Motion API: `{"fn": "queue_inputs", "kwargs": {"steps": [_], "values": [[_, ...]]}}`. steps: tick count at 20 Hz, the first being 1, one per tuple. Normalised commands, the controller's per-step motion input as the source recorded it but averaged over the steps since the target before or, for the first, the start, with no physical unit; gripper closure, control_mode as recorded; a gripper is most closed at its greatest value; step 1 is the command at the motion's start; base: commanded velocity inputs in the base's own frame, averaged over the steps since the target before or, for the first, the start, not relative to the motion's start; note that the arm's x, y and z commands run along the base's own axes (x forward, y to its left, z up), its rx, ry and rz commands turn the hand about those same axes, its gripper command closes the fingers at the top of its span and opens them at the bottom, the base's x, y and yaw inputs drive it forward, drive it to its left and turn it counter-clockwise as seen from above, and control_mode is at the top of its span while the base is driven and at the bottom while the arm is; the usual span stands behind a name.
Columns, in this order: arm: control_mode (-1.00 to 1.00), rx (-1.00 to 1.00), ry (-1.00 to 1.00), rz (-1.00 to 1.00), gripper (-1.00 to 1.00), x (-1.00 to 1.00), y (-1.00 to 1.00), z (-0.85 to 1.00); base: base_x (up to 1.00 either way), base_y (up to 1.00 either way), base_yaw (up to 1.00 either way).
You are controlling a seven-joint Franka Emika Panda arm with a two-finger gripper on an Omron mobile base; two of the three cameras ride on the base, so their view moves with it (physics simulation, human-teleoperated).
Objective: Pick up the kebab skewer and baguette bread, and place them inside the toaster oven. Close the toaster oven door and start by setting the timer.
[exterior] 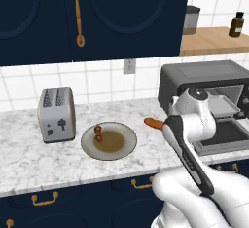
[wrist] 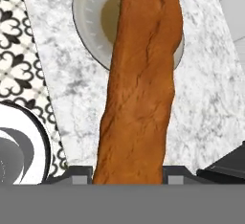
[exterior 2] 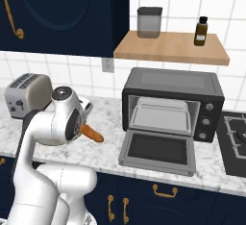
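Note:
My gripper (wrist: 128,175) is shut on the baguette bread (wrist: 141,84), an orange-brown loaf that runs up the middle of the hand view. It is held above the counter between the plate and the toaster oven, and its tip (exterior: 153,123) pokes out from behind my wrist; the right base view shows the baguette (exterior 2: 91,133) too. The kebab skewer (exterior: 98,133) lies on the left side of the grey plate (exterior: 121,149). The toaster oven (exterior 2: 173,82) stands to the right. Its door (exterior 2: 158,151) is folded down open, with a tray on the rack inside.
A silver two-slot toaster (exterior: 56,113) stands left of the plate. Above the oven, a wooden shelf (exterior 2: 168,48) carries a canister and a brown bottle. A stove burner (exterior 2: 234,135) sits at the far right. Dark blue cabinets hang overhead.

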Motion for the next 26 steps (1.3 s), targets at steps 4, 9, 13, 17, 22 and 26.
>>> {"fn": "queue_inputs", "kwargs": {"steps": [4, 9, 13, 17, 22, 26], "values": [[-1.00, -0.04, -0.16, 0.30, 1.00, -0.18, -1.00, 0.62, 0.00, 0.00, 0.00], [-1.00, -0.08, -0.09, 0.23, 1.00, 0.20, -0.95, 0.62, 0.00, 0.00, 0.00], [-1.00, -0.11, -0.28, 0.36, 1.00, 0.05, -0.96, 0.28, 0.00, 0.00, 0.00], [-1.00, -0.15, -0.20, 0.20, 1.00, 0.38, -0.71, 0.18, 0.00, 0.00, 0.00], [-1.00, -0.15, -0.07, 0.02, 1.00, 0.48, -0.37, 0.03, 0.00, 0.00, 0.00], [-1.00, -0.07, 0.00, 0.00, 1.00, 0.31, -0.44, -0.03, 0.00, 0.00, 0.00]]}}
